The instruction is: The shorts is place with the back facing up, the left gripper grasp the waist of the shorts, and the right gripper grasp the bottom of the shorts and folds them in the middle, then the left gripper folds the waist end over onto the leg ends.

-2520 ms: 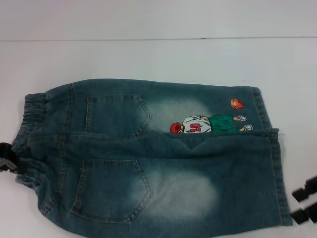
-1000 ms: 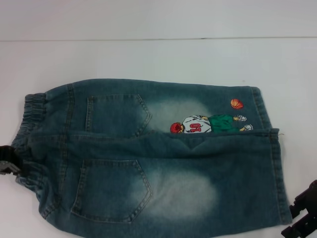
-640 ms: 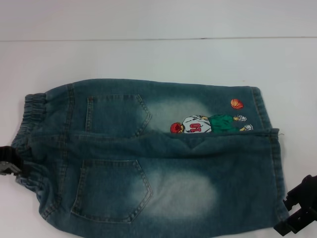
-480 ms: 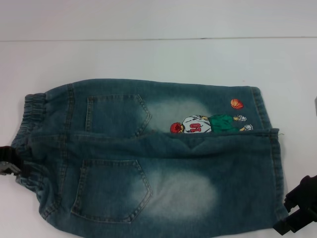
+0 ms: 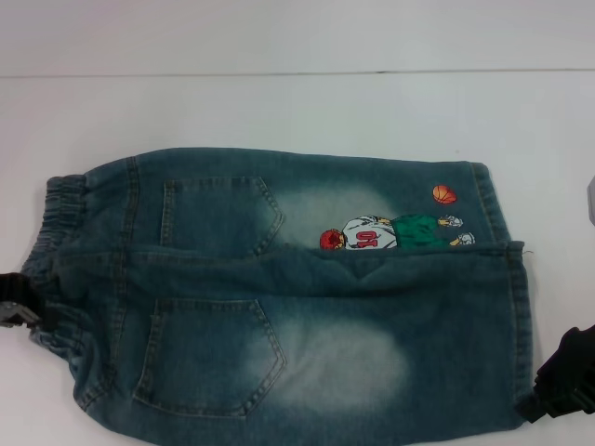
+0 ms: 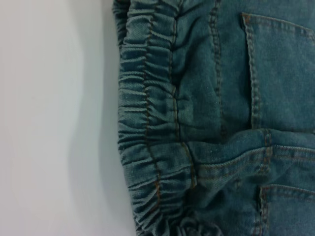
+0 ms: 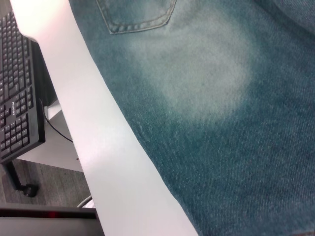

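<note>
The white table [image 5: 279, 102] fills the head view, and on it the shorts [image 5: 307, 316] lie flat with the back pockets up, spread across the middle and lower part of the frame. Their long axis runs left to right: the waist [image 5: 51, 232], a puckered elastic band, sits at the left edge, and the leg hems [image 5: 521, 316] close off the right side, the far one just beside the small cartoon print [image 5: 395, 232]. My left gripper [image 5: 14, 302] shows at the lower left edge of the frame, right against the waistband, so it is the nearer hand for that end; its fingers have closed on the band, though only a sliver of it is in view and my left wrist view shows nothing but the gathered band [image 6: 147, 132] and a pocket [image 6: 280, 73]. My right gripper [image 5: 562, 381] is at the lower right edge of the frame, touching or just beside the near corner of the hem, and I cannot tell how wide it stands or whether it holds cloth. My right wrist view looks down on the faded patch of the near leg [image 7: 206, 73] and the table edge [image 7: 113, 162], with a black keyboard [image 7: 19, 88] on a lower surface beyond it. As I judge it, both hands are at their ends and the fold has not begun; the next lift would carry the near long edge away from me over the far one. There are no containers here.
</note>
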Motion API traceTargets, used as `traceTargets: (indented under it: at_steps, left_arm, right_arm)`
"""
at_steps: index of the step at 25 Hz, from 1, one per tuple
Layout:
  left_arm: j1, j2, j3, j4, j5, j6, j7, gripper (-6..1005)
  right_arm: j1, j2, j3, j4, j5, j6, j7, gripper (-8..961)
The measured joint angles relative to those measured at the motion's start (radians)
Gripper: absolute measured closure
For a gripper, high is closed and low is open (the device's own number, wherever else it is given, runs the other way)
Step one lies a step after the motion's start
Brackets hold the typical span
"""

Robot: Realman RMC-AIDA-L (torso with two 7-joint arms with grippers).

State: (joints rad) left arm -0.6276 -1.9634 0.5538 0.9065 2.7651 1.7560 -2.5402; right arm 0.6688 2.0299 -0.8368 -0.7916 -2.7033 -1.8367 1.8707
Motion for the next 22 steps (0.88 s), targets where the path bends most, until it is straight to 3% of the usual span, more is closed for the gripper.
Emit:
traceTargets:
  at_steps: [7,10,14,18,22]
  left_arm:
    - [-0.003,0.000,0.000,0.000,0.000,0.003,0.000,956]
    - [-0.006,0.001,-0.008,0.000,-0.012,0.013,0.000,954]
    - [-0.014,0.012,-0.062,0.003,-0.094,0.059,-0.001,948]
    - [-0.020,0.029,-0.114,0.002,-0.123,0.049,-0.010,941]
    - [-0.024,0.031,-0.166,-0.002,-0.126,0.007,-0.023,934]
  right_arm:
    - [-0.002,-0.001,0.001,0.000,-0.001,0.002,-0.003,919]
    - [-0.008,-0.010,0.017,0.000,0.015,-0.005,-0.017,925]
    - [-0.018,-0.036,0.110,0.009,0.042,-0.017,-0.053,930]
    - [-0.030,-0.082,0.262,0.065,0.119,-0.026,-0.095,931]
    - [-0.059,-0.120,0.365,0.142,0.239,0.004,-0.120,930]
